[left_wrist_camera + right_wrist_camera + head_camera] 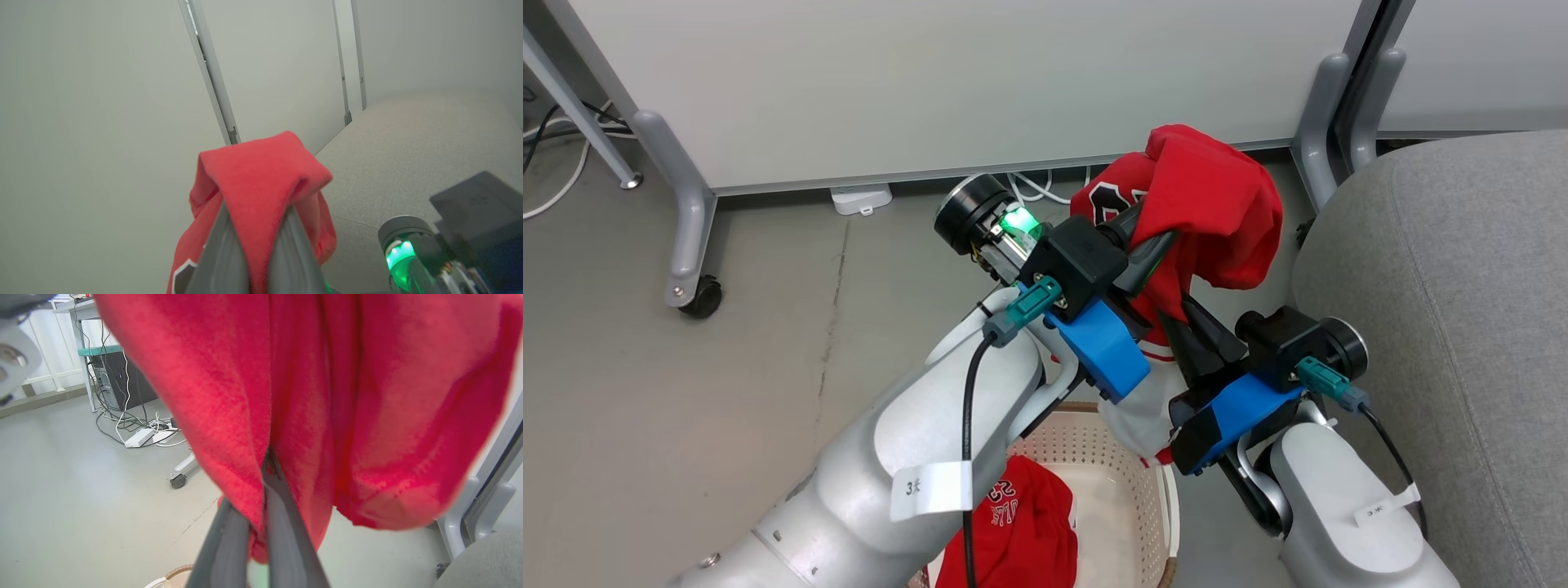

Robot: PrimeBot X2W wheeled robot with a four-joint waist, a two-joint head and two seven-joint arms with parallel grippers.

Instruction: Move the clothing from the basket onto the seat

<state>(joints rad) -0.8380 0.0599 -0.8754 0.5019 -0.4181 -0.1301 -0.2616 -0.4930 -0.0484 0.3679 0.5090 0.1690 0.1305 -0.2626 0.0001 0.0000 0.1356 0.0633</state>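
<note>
Shirt (1217, 204) clamped by left gripper (256, 212) and right gripper (257, 514), held up beside the seat (1445, 286)

The left gripper's jaws are squeezed shut on a fold that's draped over the fingertips, and the right gripper is pinched onto a lower bunch of the same cloth (white lining can be seen dangling underneath). The shirt is held in the air above the far rim of the basket (1143, 482), just left of the seat. A second shirt (1021, 523) is seen lying in the basket.

A grey floor (686, 425) is seen, crossed by a crack (832, 310). At twelve o'clock, white panels (931, 82) are carried on grey castored legs (690, 245). Cables (556, 131) are trailed at ten o'clock; a power strip (860, 198) is laid beneath the panels.
</note>
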